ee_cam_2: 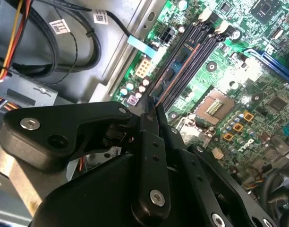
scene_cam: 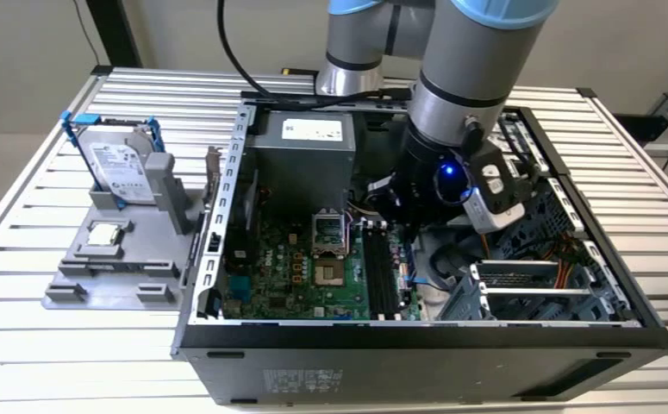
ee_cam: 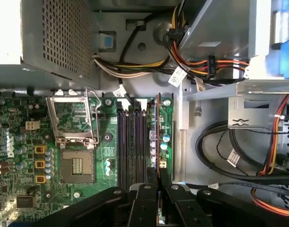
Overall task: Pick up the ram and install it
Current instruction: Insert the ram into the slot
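Right now the black claw [ee_cam: 159, 182] is pinching the ram [ee_cam: 157, 137], a long thin circuit-board stick seen edge-on, its fingers [ee_cam_2: 149, 137] pressed against both faces. In both wrist views the ram stands upright on its long edge over the green motherboard [ee_cam: 64, 156], parallel to the black memory slots [ee_cam: 131, 146] and just beside them, on the side away from the square silver processor socket [ee_cam: 71, 120]; whether it is seated I cannot tell. In the exterior view the grey-and-blue robot arm [scene_cam: 460, 95] reaches steeply down into the open black computer case [scene_cam: 426, 345], wrist low over the board. On the slatted metal table [scene_cam: 34, 328], to the exterior view's left, a grey holder [scene_cam: 115, 259] carries a silver hard drive in a blue frame [scene_cam: 115, 164].
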Robot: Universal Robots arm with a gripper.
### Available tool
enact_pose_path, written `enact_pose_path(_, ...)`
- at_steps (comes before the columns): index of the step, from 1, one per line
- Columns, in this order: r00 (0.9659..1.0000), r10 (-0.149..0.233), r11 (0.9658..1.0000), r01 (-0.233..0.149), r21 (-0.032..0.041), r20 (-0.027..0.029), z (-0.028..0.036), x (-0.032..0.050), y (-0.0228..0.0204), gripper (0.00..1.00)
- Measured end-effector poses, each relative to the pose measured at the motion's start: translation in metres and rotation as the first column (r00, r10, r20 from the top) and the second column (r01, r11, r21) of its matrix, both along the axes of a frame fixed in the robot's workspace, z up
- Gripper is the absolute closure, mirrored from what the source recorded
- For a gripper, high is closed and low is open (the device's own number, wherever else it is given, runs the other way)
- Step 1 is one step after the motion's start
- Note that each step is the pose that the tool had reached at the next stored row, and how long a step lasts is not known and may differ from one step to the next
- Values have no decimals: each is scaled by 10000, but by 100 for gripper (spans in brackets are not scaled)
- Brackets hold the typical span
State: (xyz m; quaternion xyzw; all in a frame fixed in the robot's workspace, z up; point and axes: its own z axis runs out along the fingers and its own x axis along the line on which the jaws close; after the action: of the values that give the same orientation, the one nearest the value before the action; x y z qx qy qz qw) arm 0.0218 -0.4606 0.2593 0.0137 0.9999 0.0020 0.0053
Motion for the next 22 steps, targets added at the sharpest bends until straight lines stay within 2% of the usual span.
enact_pose_path(7,10000,0,9999,0,-122,-1,-67,-38,-41,100)
enact_pose_path(22,10000,-1,9997,1,-249,-1,-207,-63,-93,100)
